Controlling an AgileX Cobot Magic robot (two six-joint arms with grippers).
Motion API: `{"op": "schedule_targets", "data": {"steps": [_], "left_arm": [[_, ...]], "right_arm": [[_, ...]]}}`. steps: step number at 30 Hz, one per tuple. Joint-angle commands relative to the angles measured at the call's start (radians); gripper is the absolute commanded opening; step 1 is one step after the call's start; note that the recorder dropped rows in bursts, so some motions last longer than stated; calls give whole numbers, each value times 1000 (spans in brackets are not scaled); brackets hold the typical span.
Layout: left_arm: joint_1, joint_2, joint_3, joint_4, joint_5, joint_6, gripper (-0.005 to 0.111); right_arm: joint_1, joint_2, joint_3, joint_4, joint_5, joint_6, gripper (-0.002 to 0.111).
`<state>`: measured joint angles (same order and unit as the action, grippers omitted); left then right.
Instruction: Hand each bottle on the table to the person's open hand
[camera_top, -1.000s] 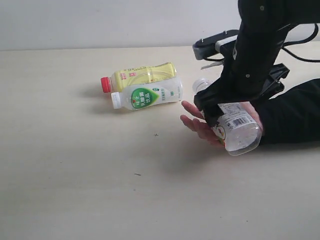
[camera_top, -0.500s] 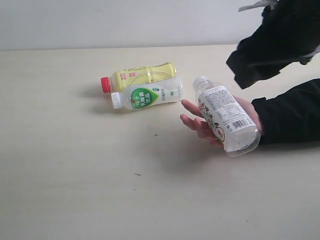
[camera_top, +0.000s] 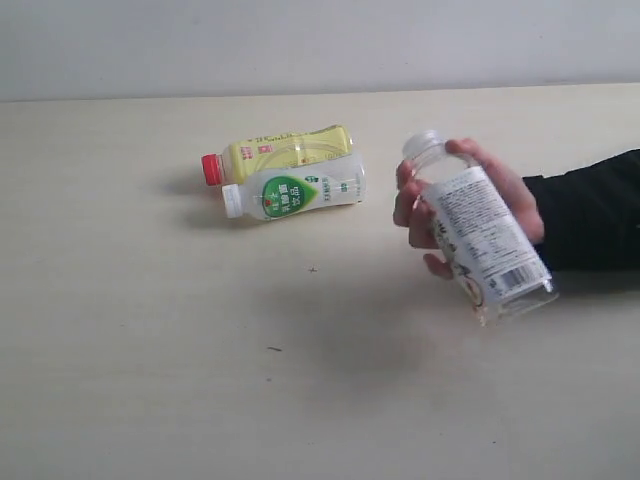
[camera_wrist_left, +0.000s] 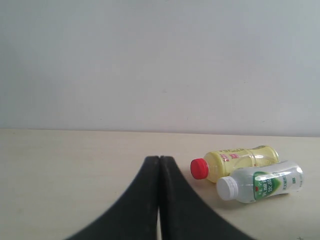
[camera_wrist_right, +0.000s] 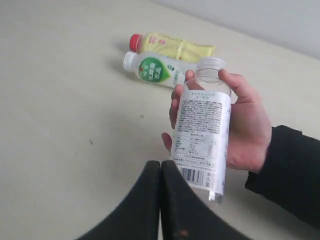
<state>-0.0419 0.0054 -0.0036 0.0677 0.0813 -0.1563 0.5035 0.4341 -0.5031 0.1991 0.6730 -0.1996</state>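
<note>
desk: where are we on the handovers?

me: one is done, as far as i can judge. the clear bottle with the white printed label (camera_top: 487, 245) is off the table (camera_top: 150, 350) and in the person's hand (camera_top: 515, 195). the fingers curl around it near the neck, cap up and base tilted down.

desk: and the rest?

me: two lie on their sides, touching each other, well apart from the hand. one is the yellow bottle (camera_top: 290, 152) with the red cap. the other is the white bottle with the green label (camera_top: 295, 190), on the nearer side of it in the exterior view. both are left to pass over, so at least two to go.

desk: claws?

me: my left gripper (camera_wrist_left: 159, 160) is clenched with nothing between its fingers, pointing toward the pair. my right gripper (camera_wrist_right: 160, 164) is clenched too, empty, pointing toward the held bottle and apart from it.

desk: anything you can't see?

me: neither arm shows in the exterior view, so i can't place them from there. the person is cut off at the black sleeve (camera_top: 590, 210). i count only three bottles, and any other is outside every view. the label print is too small to read. the hand isn't open right now, so i'd wait for it before the next pick.
</note>
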Motion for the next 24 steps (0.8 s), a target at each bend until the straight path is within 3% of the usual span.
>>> {"op": "schedule_targets", "data": {"steps": [1, 8, 24], "left_arm": [[3, -5, 4, 2, 2, -3, 0], [3, -5, 4, 2, 2, -3, 0], [3, -5, 4, 2, 2, -3, 0]], "right_arm": [[-4, -144, 57, 8, -100, -27, 0], [-4, -306, 78, 6, -169, -23, 0], [19, -434, 78, 23, -157, -23, 0]]}}
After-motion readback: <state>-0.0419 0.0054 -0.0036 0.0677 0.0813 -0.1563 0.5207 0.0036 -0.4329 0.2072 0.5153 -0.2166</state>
